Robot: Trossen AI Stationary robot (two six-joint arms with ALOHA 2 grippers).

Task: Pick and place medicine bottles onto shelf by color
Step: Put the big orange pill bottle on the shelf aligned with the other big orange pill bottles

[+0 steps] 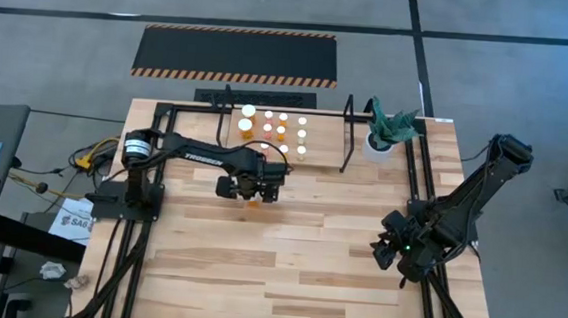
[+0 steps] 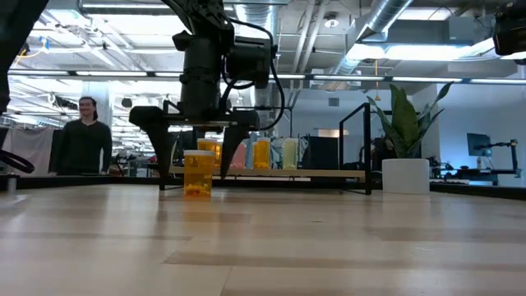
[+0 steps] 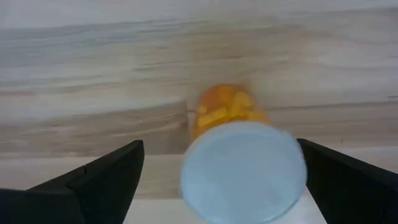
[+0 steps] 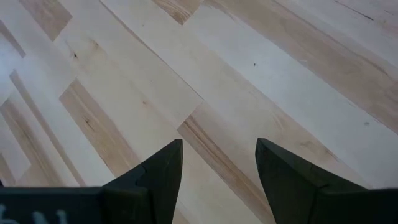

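While the left gripper (image 2: 196,156) hangs wide apart around an upright orange bottle (image 2: 197,173) without touching it, pale wood table (image 1: 287,254) spreads bare; the shelf (image 1: 286,129) holds other bottles, and a person (image 2: 82,136) stands behind. The right gripper (image 1: 390,249) waits, fingers parted, holding nothing.

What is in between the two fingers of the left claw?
An orange medicine bottle with a white cap stands on the table between the left claw's open fingers, untouched. The left wrist view shows it best.

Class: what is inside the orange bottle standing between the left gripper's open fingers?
Yellow-orange pills show through the clear orange bottle; its round white cap hides the top. Count unclear.
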